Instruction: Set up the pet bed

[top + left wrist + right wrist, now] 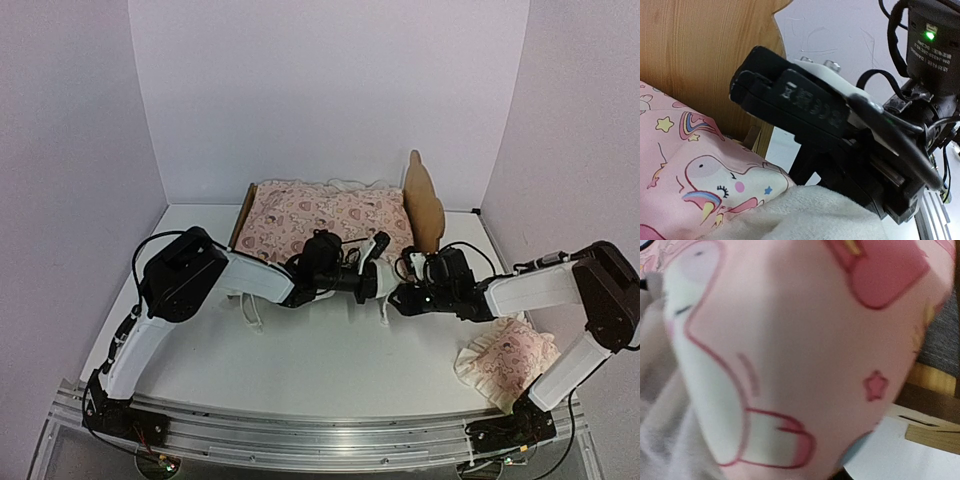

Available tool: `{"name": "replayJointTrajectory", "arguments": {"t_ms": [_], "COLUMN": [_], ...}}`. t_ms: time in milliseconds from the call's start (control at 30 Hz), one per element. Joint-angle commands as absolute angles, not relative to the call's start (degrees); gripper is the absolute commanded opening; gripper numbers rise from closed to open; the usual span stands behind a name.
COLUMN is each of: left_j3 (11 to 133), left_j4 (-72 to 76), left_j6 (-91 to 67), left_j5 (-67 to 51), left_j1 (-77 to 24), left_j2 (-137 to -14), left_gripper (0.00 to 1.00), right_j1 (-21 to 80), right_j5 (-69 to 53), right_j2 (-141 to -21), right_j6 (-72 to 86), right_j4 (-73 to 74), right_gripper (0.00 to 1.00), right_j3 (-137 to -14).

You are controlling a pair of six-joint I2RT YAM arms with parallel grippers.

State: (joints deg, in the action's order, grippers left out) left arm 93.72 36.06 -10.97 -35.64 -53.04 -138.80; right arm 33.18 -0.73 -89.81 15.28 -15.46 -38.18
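Draping the plywood pet bed (425,205) lies a soft pink cover (330,215); left gripper (380,244) pressed together, right gripper (395,300) unclear.

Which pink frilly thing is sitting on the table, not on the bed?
The small pink pillow, alone on the table at the near right. The big pink cover lies across the pet bed.

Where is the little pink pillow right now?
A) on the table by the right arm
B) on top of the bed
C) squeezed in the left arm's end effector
A: the pillow lies on the table beside the right arm, apart from the pet bed.
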Motion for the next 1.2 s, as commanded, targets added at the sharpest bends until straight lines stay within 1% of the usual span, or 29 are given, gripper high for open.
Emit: {"name": "replayJointTrajectory", "arguments": {"t_ms": [0,167,367,567,700,900,1033,1167], "left_j3": [91.4,89.5,89.6,90.3,92.9,92.2,92.9,94.5], "left_j4": [23.9,25.6,24.7,25.2,25.6,29.2,30.1,29.2], "left_j6": [-22.6,-30.2,-31.0,-30.5,-29.7,-29.8,-28.5,-25.4], "left_j5": [-37.3,-38.3,-37.5,-36.3,-39.1,-42.6,-42.1,-39.1], "left_j1": [-52.2,-52.2,-51.8,-51.1,-49.7,-49.3,-49.3,-49.3], "left_j2": [-141.5,-141.4,-141.4,-141.3,-140.9,-140.0,-140.3,-140.6], "left_gripper": [0.00,0.00,0.00,0.00,0.00,0.00,0.00,0.00], "right_j1": [33.7,33.7,33.7,33.6,32.5,31.3,30.8,30.2], "right_j5": [-3.1,-0.4,2.5,2.5,2.4,1.4,0.4,-1.8], "right_j2": [-90.0,-90.4,-90.6,-90.4,-90.4,-91.8,-93.9,-94.7], "right_j6": [13.2,14.5,14.9,13.9,15.5,19.1,19.6,20.0], "right_j4": [-24.9,-30.3,-31.7,-33.2,-35.0,-40.5,-41.0,-41.0], "right_gripper": [0.31,0.31,0.30,0.30,0.30,0.30,0.30,0.25], "right_j3": [-36.8,-34.8,-34.4,-34.7,-34.2,-33.0,-34.2,-34.5]}}
